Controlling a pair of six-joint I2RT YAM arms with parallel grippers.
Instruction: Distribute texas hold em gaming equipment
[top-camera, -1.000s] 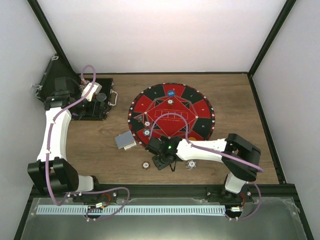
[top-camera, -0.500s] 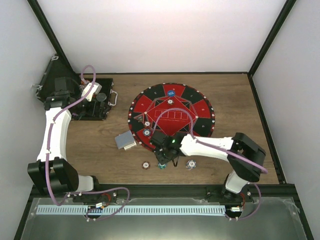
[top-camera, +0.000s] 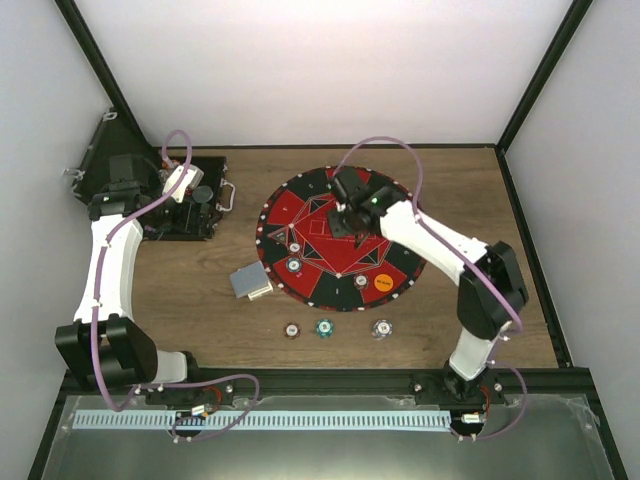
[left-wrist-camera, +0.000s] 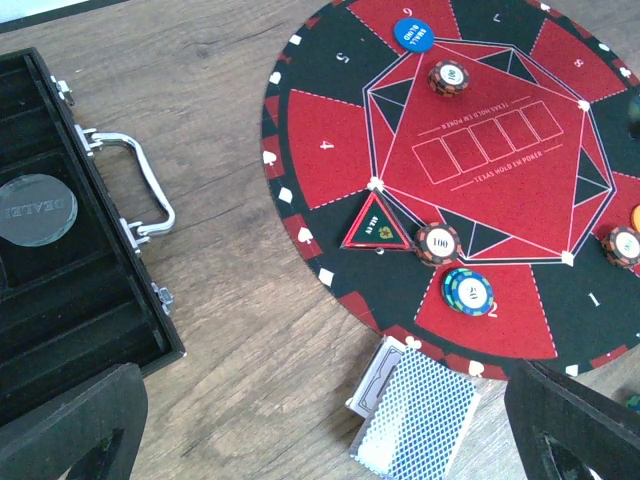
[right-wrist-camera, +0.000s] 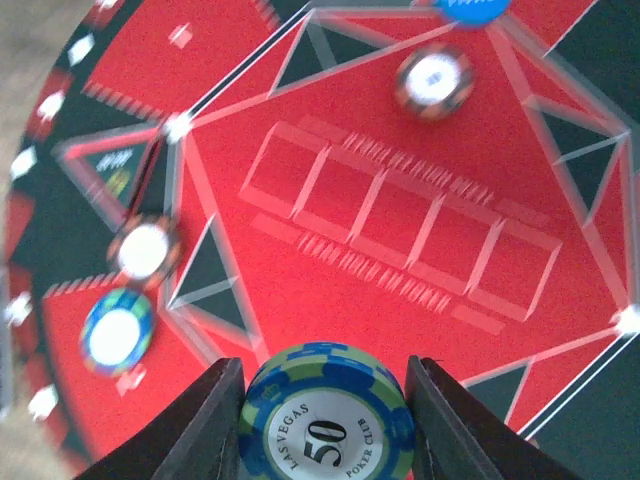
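Presently a teal chip (right-wrist-camera: 326, 425) marked 50 is gripped by the right gripper (right-wrist-camera: 326, 400), above the round red and black mat (left-wrist-camera: 330, 130). The left gripper (top-camera: 190, 203) is opened wide above the black case (left-wrist-camera: 60, 300). The cards (left-wrist-camera: 415, 415) are stacked on the table (top-camera: 200, 320), just beside the mat.

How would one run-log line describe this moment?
right gripper: shut on blue-green striped poker chip over round red-and-black mat | left gripper: open by black hinged case
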